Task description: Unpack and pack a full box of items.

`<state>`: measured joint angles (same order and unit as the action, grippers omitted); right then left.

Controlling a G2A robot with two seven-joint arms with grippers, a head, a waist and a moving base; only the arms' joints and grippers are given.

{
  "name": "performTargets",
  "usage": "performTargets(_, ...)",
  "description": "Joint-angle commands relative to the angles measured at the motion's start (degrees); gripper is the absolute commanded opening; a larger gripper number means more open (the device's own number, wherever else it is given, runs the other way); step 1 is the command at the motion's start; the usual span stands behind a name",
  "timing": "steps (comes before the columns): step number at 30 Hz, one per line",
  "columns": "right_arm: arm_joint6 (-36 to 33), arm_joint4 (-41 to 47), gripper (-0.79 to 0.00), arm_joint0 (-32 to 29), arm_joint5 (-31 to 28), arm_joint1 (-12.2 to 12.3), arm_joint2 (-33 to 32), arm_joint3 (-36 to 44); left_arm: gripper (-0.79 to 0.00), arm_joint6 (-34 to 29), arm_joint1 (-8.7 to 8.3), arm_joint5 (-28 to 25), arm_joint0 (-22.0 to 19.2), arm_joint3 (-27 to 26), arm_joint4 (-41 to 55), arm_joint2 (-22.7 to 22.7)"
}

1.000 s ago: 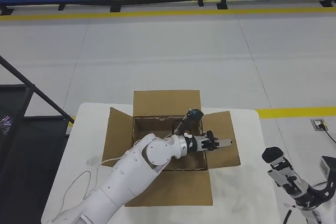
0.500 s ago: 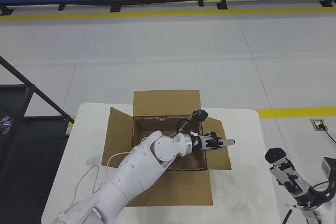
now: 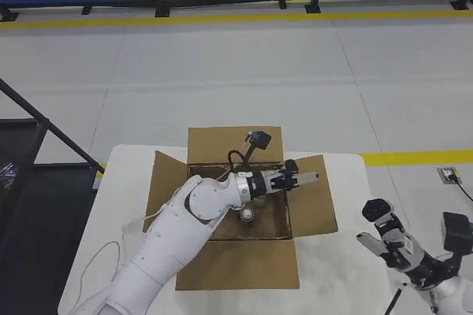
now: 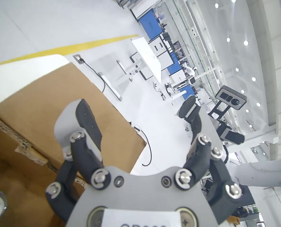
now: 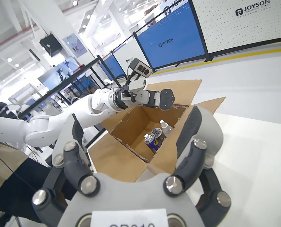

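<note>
An open cardboard box (image 3: 229, 145) stands mid-table with its flaps folded out. My left gripper (image 3: 304, 179) hovers over the box's right flap (image 4: 60, 95), open with nothing between its fingers (image 4: 88, 121). In the right wrist view the left gripper (image 5: 164, 99) hangs above the box opening. Inside the box (image 5: 131, 128) stand a blue spray can (image 5: 152, 141), a white bottle (image 5: 165, 126) and a metal-topped item (image 5: 157, 132). A round can top (image 3: 247, 215) shows in the box from above. My right gripper (image 3: 372, 227) is open off the table's right front corner, apart from the box.
The white table (image 3: 126, 181) has bare strips left and right of the box (image 3: 351, 236). A black frame and dark cloth (image 3: 16, 181) stand by the table's left side. A floor socket with a cable (image 3: 448, 175) lies to the right.
My left gripper has swung from over the right flap's middle toward the box's far side, uncovering the can top inside. The right gripper has shifted slightly closer to the table.
</note>
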<state>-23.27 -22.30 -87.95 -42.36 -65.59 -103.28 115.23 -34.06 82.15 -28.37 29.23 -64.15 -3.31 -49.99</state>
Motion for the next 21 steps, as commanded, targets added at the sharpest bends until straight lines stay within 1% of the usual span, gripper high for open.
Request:
performTargets(1, -0.79, -4.83, 0.000, 1.18, 2.54, -0.02, 2.04, 2.16, 0.000, -1.33, -2.06, 1.09, 4.13, -6.96, -2.22, -5.50)
performTargets(5, -5.55, -14.50, 0.000, 5.60, 7.05, 0.06, 8.50, 4.87, 0.000, -5.06, -5.81, 3.43, 14.63, -21.64, -5.12, -17.89)
performTargets(7, -8.52, -19.24, 0.000, 8.80, 9.82, 0.01, 12.77, 5.08, 0.000, -6.49, -7.31, 4.31, 20.52, -28.30, -5.63, -24.50)
performTargets(10, -13.25, -26.11, 0.000, 14.53, 14.19, -0.28, 20.29, 3.95, 0.000, -8.41, -8.95, 4.32, 28.51, -35.62, -4.90, -33.38)
performTargets(13, -17.52, -32.21, 0.000, 21.05, 18.80, -0.96, 28.56, 0.73, 0.000, -9.20, -9.99, 3.26, 34.81, -39.26, -2.27, -40.62)
performTargets(15, -20.13, -36.38, 0.000, 25.84, 22.29, -1.65, 33.91, -2.76, 0.000, -9.55, -10.48, 1.75, 38.70, -40.76, -0.74, -44.20)
performTargets(18, -22.47, -39.78, 0.000, 33.14, 27.45, -3.04, 40.80, -9.81, 0.000, -9.45, -10.98, -0.70, 43.72, -41.77, 1.72, -48.26)
performTargets(21, -23.44, -39.64, 0.000, 39.74, 31.04, -4.55, 45.47, -17.48, 0.000, -9.75, -11.34, -3.27, 47.63, -41.93, 3.64, -50.43)
